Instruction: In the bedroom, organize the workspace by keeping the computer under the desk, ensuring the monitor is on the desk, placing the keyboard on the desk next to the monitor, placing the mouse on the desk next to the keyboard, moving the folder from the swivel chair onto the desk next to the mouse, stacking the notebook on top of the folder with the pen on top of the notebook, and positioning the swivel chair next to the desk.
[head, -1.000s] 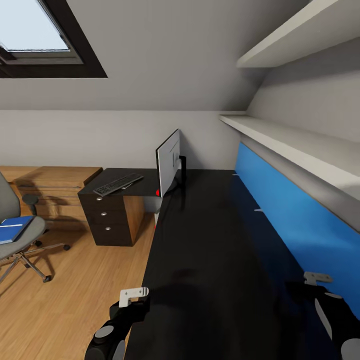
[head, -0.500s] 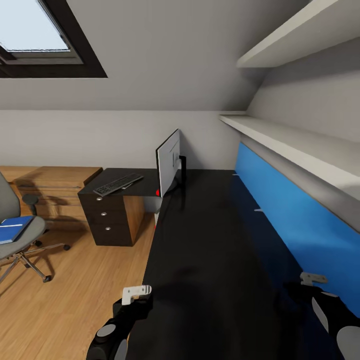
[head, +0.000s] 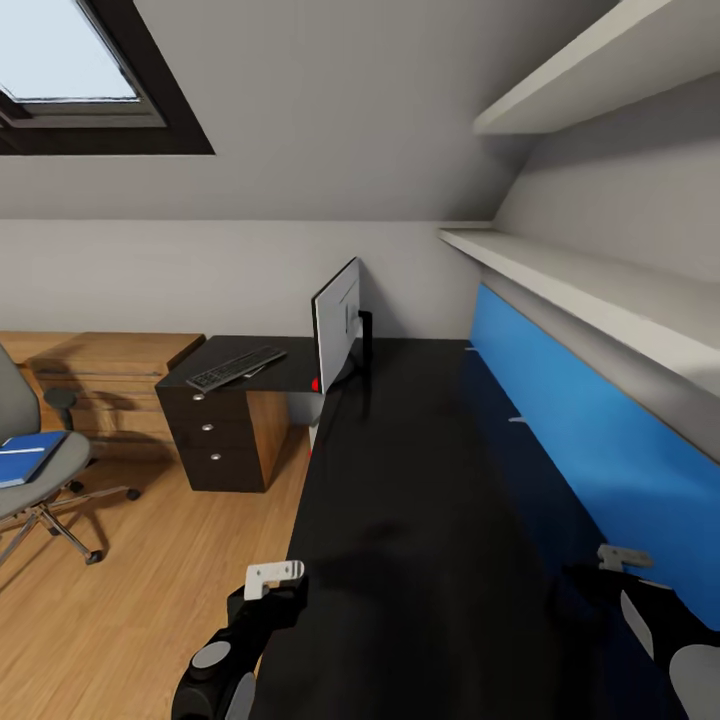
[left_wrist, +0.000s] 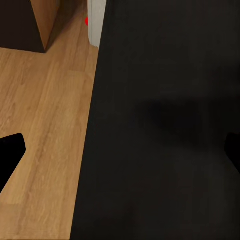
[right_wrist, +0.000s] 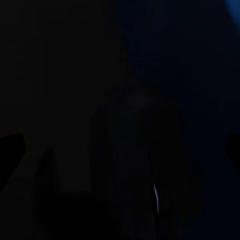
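- The desk (head: 430, 520) runs from 6 o'clock in the head view up toward 12, its black top bare close to the robot, so there is free room for the folder stack.
- The monitor (head: 337, 325) stands upright at 12 o'clock on the desk, seen almost edge-on; it already sits where the task wants it.
- The keyboard (head: 236, 367) lies at about 10 o'clock on the desk's short wing, just beside the monitor.
- The chair (head: 30, 440) is at 9 o'clock, well apart from the desk, with the blue folder (head: 25, 455) flat on its seat; I judge it must be fetched from there.
- A white box with a red light, likely the computer (left_wrist: 96, 22), shows at the desk edge in the left wrist view, low by the floor (head: 130, 590).
- The left gripper (head: 272, 580) hangs at 7 o'clock over the desk's edge, fingers spread wide and holding nothing.
- The right gripper (head: 622, 558) hovers at 4 o'clock near the blue back panel (head: 590, 440); its fingers look wide apart and empty in the dim wrist view.
- Mouse, notebook and pen: I cannot place them.
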